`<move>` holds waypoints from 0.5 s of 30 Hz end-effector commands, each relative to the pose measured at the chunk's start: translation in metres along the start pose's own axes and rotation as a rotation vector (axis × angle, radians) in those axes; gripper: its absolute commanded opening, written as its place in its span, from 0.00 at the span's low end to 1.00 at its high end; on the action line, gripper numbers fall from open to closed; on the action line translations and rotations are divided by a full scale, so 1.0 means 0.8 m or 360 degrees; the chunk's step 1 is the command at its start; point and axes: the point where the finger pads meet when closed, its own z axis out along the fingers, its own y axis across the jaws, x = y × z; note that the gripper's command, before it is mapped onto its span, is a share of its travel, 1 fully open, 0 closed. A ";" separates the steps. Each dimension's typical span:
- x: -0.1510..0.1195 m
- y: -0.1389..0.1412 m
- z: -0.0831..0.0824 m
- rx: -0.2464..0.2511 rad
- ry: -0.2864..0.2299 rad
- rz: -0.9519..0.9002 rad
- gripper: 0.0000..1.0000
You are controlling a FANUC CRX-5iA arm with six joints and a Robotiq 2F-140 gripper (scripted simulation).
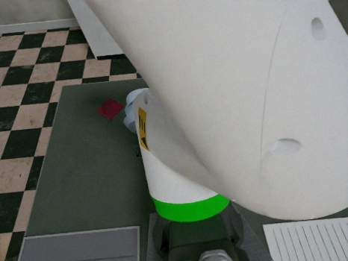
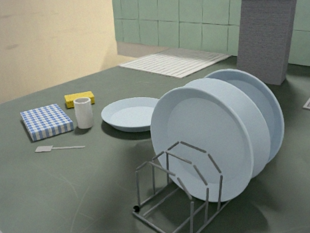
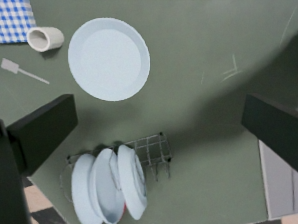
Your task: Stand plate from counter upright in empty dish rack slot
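A pale blue plate [image 2: 131, 114] lies flat on the green counter and also shows in the wrist view [image 3: 109, 59]. The wire dish rack [image 2: 178, 188] stands on the counter to its right. Three pale blue plates [image 3: 107, 184] stand leaning in the rack's slots. The slots at the near end of the rack [image 3: 152, 150] are empty. My gripper [image 3: 159, 109] is open and empty, high above the counter, over the stretch between the lying plate and the rack. In the top view the arm's white body hides the plates almost wholly.
A white cup [image 2: 83, 112], a yellow sponge [image 2: 79, 98], a blue checked cloth [image 2: 46, 121] and a small spatula [image 2: 58, 148] lie left of the plate. A grey block [image 2: 266, 36] and a ribbed mat [image 2: 174, 61] stand at the back. A red square [image 1: 110, 108] lies by the rack.
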 end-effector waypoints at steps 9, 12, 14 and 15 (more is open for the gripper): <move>0.022 0.029 -0.002 0.0014 0.0112 -0.0431 1.00; 0.024 0.032 -0.002 0.0012 0.0124 -0.0472 1.00; 0.024 0.033 -0.002 0.0012 0.0127 -0.0482 1.00; 0.024 0.033 -0.002 0.0012 0.0127 -0.0483 1.00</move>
